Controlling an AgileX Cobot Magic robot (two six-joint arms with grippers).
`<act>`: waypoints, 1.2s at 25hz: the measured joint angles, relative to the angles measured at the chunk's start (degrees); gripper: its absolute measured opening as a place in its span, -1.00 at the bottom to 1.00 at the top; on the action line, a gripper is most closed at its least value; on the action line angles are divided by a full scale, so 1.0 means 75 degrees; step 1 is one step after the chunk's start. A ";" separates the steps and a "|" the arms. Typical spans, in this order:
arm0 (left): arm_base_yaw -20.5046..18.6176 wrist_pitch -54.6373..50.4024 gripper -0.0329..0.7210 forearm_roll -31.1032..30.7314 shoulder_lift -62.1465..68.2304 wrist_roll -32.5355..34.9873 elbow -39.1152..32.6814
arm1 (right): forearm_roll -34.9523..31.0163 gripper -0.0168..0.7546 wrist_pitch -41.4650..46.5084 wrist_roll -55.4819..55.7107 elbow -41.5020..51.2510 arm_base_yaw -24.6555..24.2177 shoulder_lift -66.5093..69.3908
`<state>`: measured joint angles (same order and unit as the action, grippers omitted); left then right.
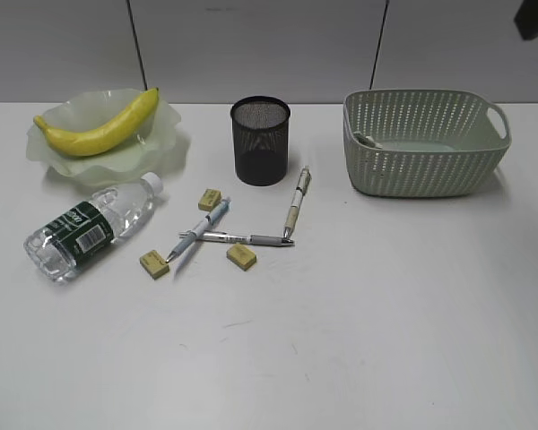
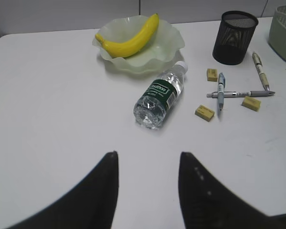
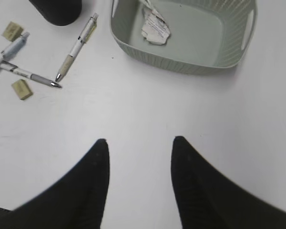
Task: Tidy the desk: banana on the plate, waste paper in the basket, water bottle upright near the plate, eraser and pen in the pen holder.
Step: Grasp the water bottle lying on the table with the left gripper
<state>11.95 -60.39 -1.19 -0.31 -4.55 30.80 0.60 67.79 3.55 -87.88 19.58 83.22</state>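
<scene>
Table (image 1: 386,313), partly tidied
Banana (image 1: 103,128) in plate (image 1: 166,148); waste paper (image 3: 155,27) in basket (image 1: 426,175); water bottle (image 1: 88,228) lying flat near plate; three pens (image 1: 296,203), three erasers (image 1: 241,256) beside pen holder (image 1: 260,141); left fingers (image 2: 105,191) and right fingers (image 3: 93,181) parted, holding nothing

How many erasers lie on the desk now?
3. One eraser lies near the pen holder, one beside the water bottle, and one below the crossed pens. None looks hidden.
</scene>
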 joint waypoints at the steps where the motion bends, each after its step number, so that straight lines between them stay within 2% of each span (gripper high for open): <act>1: 0.0000 0.0000 -0.08 0.0000 0.0000 0.0000 0.0000 | -0.0029 -0.05 0.0111 -0.0027 0.0010 0.0001 -0.0226; 7: 0.0000 0.0000 -0.08 0.0000 0.0000 0.0000 0.0000 | -0.0029 -0.05 0.0173 -0.0058 0.1136 0.0001 -0.2092; 22: 0.0000 0.0000 -0.08 0.0000 0.0000 0.0000 0.0000 | -0.0029 -0.05 -0.0086 -0.0001 0.6254 0.0001 -0.7666; 27: 0.0000 0.0000 -0.09 0.0000 0.0000 0.0000 0.0000 | -0.0029 -0.05 -0.0261 -0.0002 0.7314 0.0001 -0.9486; 30: 0.0000 0.0000 -0.09 0.0000 0.0017 0.0000 0.0000 | -0.0029 -0.05 -0.0444 -0.0002 0.7552 0.0008 -1.0347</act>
<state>11.95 -60.39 -1.19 -0.18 -4.55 30.80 0.39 64.46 3.54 -31.24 19.64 5.62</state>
